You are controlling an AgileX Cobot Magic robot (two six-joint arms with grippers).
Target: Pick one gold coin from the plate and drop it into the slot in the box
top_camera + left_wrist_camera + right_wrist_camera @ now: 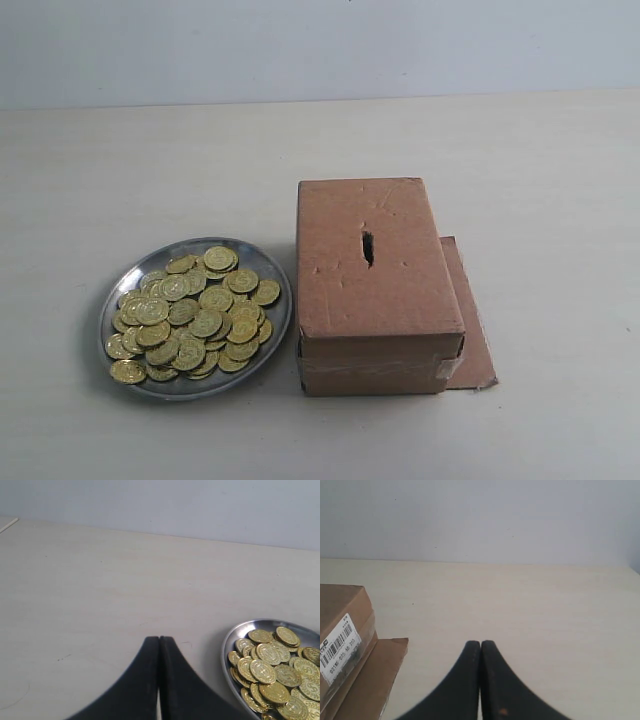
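A round silver-grey plate (256, 256) sits on the pale table left of the box, heaped with several gold coins (190, 315). The brown cardboard box (376, 285) stands to its right, with the dark slot (368, 247) in the middle of its top. Neither arm shows in the exterior view. In the left wrist view my left gripper (159, 639) is shut and empty over bare table, with the plate (231, 639) and its coins (272, 672) off to one side. My right gripper (480, 643) is also shut and empty, apart from the box (342, 625).
A flat cardboard sheet (472, 330) lies under the box and sticks out on its right; it shows in the right wrist view too, sheet (367, 680). A white barcode label (337, 642) is on the box's side. A grey wall backs the table.
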